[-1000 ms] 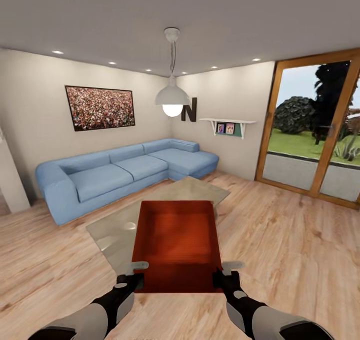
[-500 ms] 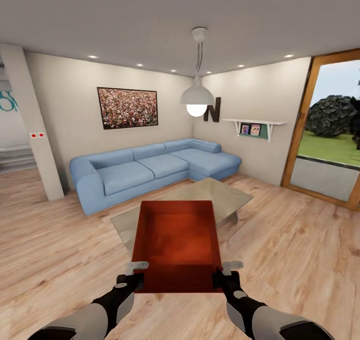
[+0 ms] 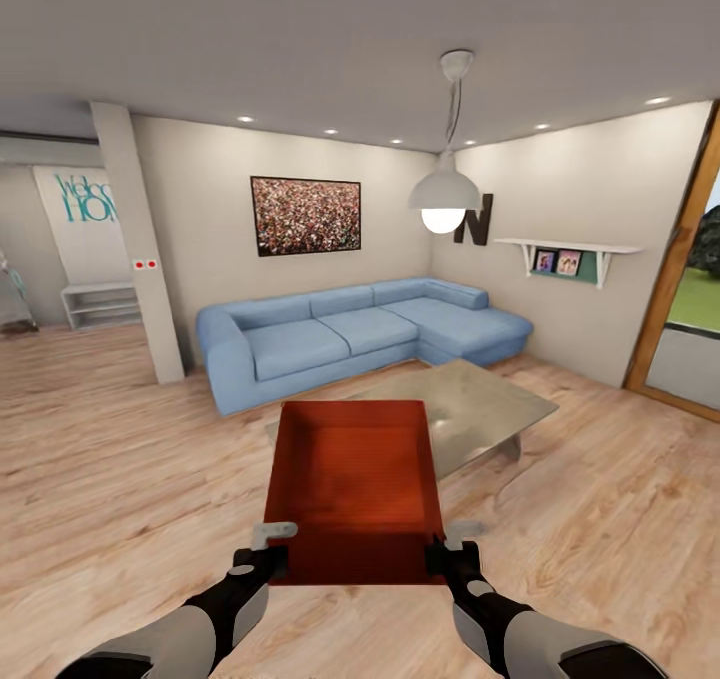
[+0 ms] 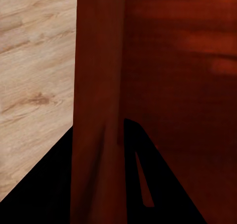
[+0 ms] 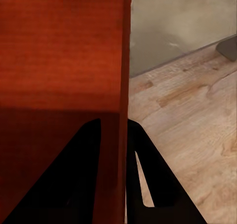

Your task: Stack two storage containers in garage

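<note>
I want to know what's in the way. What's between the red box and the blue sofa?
In the head view, the glass table lies between the box and the sofa.

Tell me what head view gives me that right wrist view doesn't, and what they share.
Head only: blue sofa, pendant lamp, framed picture, and the left pincer on the container's near left corner. Right wrist only: the right pincer close up, its fingers straddling the thin wall. Both: orange-red container, glass-topped table, wood plank floor.
</note>
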Robot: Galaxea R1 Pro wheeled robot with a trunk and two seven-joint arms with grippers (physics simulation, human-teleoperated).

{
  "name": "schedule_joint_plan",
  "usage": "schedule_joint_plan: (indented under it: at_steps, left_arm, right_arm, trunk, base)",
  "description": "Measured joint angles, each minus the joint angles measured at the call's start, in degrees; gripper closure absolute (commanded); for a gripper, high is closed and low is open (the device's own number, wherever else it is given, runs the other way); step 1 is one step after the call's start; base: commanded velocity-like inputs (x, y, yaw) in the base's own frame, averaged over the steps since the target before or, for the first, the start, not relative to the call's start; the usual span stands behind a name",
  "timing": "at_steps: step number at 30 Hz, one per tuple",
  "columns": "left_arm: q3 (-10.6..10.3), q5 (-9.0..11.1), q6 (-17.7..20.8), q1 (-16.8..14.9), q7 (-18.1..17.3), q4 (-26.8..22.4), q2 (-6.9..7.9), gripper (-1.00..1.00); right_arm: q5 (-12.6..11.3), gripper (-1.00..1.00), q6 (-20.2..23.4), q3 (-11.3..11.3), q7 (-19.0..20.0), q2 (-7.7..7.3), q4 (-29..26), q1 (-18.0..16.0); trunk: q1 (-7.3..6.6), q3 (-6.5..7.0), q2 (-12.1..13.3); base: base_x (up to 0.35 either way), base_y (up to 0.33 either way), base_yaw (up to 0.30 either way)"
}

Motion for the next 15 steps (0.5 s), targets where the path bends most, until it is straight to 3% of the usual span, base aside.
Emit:
schedule_joint_plan:
  at_steps: [15]
  left_arm:
    - [0.0, 0.0, 0.0, 0.0, 0.0, 0.0, 0.00, 1.00]
  right_arm:
    - [0.0, 1.00, 0.0, 0.0, 0.0, 0.00, 0.0, 0.0]
  trunk:
    - [0.00, 0.00, 0.0]
  base:
    - [0.000, 0.000, 0.300]
